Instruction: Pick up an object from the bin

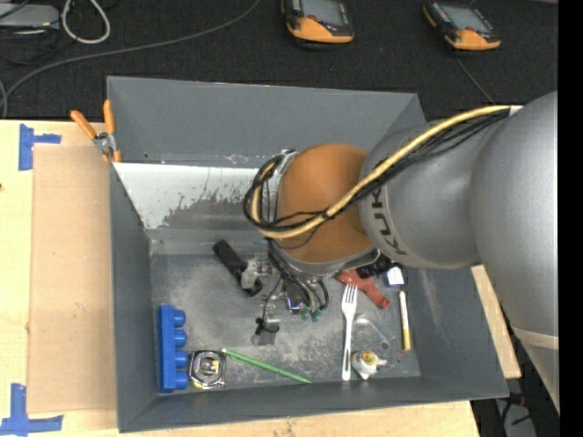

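Reference landmark: the white plastic fork (348,328), lying lengthwise on the floor of the grey metal bin (182,153), tines toward the far wall.

My arm (474,198) enters from the view's right and passes above the fork; the orange cover (323,198) at my wrist sits above and to the left of the fork, with black and yellow cables (264,203) looped across it.

My jaws hang below the cover, to the left of the fork and low over the dusty middle of the bin floor; whether they are released or clenched I cannot tell, because the cover and wrist hardware mask them.

Which thing lies directly under the jaws I cannot tell; the things nearest to them are as follows:

- black oblong piece (228,253): up and to the left of the fork, beyond the jaws, lying tilted on the floor;
- green stick (266,366): lower left of the fork, lying nearly flat toward the near wall;
- the fork itself: just beside the jaws on their right.

Further items:

- tape measure (207,369): far left of the fork, at the green stick's left end;
- blue block (170,349): left of the tape measure, touching or almost touching it;
- red-handled tool (366,289): just above the fork's tines, partly under my wrist;
- yellow pencil (404,324): right of the fork, roughly parallel to it;
- small white and yellow piece (367,362): at the fork's handle end.
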Available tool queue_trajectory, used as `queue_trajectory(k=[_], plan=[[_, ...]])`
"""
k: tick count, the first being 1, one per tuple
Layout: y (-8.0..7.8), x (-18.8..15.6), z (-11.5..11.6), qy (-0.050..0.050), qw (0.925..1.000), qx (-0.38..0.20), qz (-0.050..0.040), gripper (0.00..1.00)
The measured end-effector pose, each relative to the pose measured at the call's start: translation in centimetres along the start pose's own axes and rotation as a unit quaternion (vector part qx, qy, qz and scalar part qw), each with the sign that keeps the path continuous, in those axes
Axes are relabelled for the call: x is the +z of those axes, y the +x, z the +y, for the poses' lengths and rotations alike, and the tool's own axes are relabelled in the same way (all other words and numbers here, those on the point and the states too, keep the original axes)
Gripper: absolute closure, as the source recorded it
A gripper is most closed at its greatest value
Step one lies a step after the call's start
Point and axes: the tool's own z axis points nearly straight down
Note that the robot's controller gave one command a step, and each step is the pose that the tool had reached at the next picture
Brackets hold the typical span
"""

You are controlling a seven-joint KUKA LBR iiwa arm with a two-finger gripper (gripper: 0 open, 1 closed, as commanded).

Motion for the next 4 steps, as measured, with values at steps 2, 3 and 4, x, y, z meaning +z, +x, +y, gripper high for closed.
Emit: queue_trajectory(k=[2, 3, 4], plan=[[-6.6, 5.6, -1.4, -0.001, 0.9993, 0.037, -0.0055, 0.0], [-8.0, -0.3, -0.9, -0.004, 0.9985, 0.054, -0.011, 0.0], [-7.4, 2.4, -1.9, -0.001, 0.997, 0.077, -0.0013, 0.0]])
